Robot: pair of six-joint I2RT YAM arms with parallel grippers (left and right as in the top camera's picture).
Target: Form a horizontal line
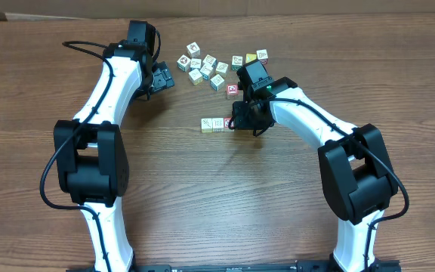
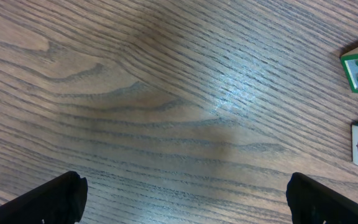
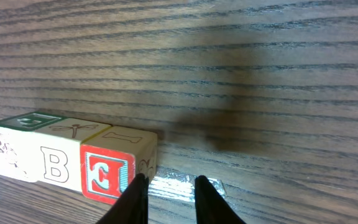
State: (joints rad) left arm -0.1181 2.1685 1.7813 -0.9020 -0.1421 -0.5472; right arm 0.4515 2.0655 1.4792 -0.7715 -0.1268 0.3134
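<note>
Wood-grain tabletop (image 1: 202, 196) carrying small picture cubes.
A short row of cubes (image 1: 212, 124) lies apart from a loose cluster (image 1: 210, 66).

A short row of small wooden picture cubes (image 1: 216, 124) lies on the brown wooden bench (image 1: 202, 196), before a loose cluster of cubes (image 1: 211, 66).

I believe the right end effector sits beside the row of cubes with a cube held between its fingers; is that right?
Not quite: the right end effector sits beside the row of cubes, but its fingers hold nothing, as the right wrist view shows.
</note>
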